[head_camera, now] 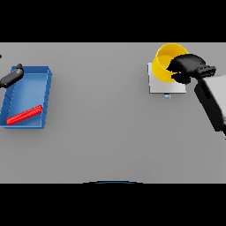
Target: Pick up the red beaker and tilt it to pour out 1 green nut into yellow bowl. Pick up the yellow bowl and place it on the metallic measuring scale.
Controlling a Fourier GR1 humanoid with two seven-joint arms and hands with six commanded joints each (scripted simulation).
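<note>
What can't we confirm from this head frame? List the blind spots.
- Yellow bowl contents: the right hand covers part of the rim, and the inside is too small to show a nut.
- Bowl resting on the metallic scale or held just above: contact is hidden by the bowl itself.
- Left hand: cut off by the left edge, finger state unclear.
- Red beaker in the blue tray: contents not visible.

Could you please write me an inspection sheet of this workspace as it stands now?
Surface: grey table, bare in the middle.
Job's things: yellow bowl over the metallic measuring scale; red beaker lying on its side in the blue tray; green nut not seen.
Clutter: nothing seen.
Hands: right hand curled on the yellow bowl's rim; left hand at the tray's far left corner, holding nothing visible.
Cables: nothing seen.
Surroundings: nothing seen.
</note>
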